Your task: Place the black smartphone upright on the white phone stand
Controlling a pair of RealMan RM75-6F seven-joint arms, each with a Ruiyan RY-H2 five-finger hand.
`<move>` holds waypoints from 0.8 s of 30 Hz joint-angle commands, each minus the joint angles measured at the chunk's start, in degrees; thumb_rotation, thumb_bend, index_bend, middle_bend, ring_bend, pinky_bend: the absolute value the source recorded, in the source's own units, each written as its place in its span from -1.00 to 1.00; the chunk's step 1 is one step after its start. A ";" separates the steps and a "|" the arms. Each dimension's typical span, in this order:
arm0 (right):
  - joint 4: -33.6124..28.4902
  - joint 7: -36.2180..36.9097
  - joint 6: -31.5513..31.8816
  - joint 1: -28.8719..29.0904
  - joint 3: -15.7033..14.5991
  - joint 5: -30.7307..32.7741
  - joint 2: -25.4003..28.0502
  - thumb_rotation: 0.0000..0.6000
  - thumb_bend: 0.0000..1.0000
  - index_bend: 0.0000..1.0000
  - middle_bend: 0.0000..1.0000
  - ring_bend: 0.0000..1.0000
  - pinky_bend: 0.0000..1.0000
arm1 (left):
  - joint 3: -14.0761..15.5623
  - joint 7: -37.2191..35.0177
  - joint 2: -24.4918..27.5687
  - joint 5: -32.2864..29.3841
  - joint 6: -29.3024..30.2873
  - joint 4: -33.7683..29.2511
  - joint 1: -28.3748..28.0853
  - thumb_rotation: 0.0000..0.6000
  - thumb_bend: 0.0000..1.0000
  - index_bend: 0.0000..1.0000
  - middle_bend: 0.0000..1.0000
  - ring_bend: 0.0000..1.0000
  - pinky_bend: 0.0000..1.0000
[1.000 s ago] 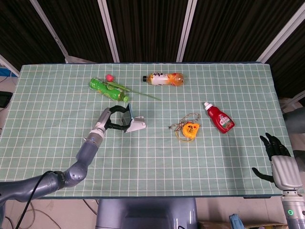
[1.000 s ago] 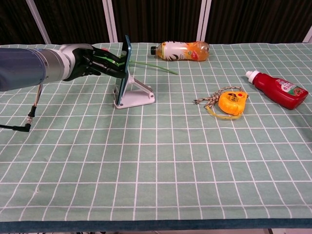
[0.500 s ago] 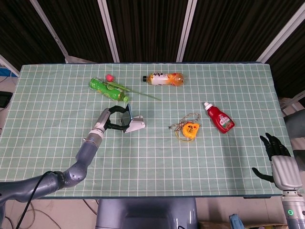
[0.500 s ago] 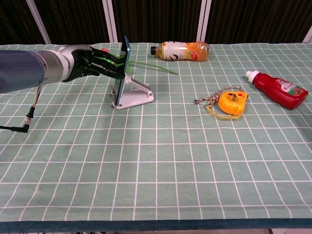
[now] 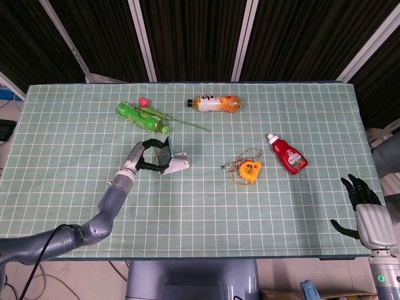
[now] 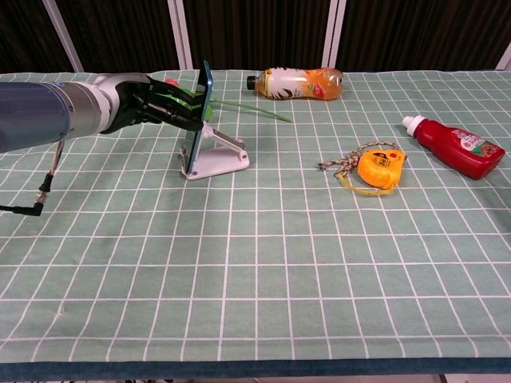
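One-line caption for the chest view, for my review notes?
Left hand holds the black smartphone upright on the white phone stand, with bottles and a tape measure lying nearby.

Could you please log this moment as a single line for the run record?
left hand: holds black smartphone upright on white phone stand | right hand: open, idle at table edge | release: not yet

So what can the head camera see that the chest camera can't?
Only the head view shows the right hand, off the table's near right corner, holding nothing, and the green bottle's whole body. Only the chest view shows the phone edge-on, leaning on the stand. Both show the left hand gripping the phone, the orange bottle, the red bottle and the tape measure.
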 commanded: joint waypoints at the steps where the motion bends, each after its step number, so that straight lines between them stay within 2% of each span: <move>1: -0.01 0.02 0.00 -0.01 0.00 0.00 0.00 1.00 -0.46 -0.95 -1.00 -1.00 -0.63 | 0.10 0.09 0.04 -0.08 0.00 -0.01 -0.04 1.00 -0.56 -0.39 -0.44 -0.98 -1.00; 8: -0.01 0.07 0.00 -0.01 -0.01 -0.02 0.02 1.00 -0.46 -0.95 -1.00 -1.00 -0.63 | 0.33 0.23 0.26 -0.01 -0.01 -0.07 -0.17 1.00 -0.56 -0.55 -0.67 -1.00 -1.00; 13: 0.02 0.05 0.01 -0.01 -0.01 -0.02 0.00 1.00 -0.46 -0.95 -1.00 -1.00 -0.63 | 0.45 0.21 0.46 0.43 0.07 -0.23 -0.13 1.00 -0.56 -0.91 -0.83 -1.00 -1.00; 15: 0.01 0.05 0.04 -0.02 -0.01 -0.04 0.00 1.00 -0.46 -0.95 -1.00 -1.00 -0.63 | 0.51 0.24 0.63 0.56 0.01 -0.39 -0.12 1.00 -0.56 -0.97 -0.86 -1.00 -1.00; 24: 0.03 0.22 0.09 -0.02 0.00 -0.09 -0.01 1.00 -0.46 -0.95 -1.00 -1.00 -0.63 | 0.81 0.22 2.20 2.14 0.91 -3.14 0.67 1.00 -0.56 -0.98 -0.91 -1.00 -1.00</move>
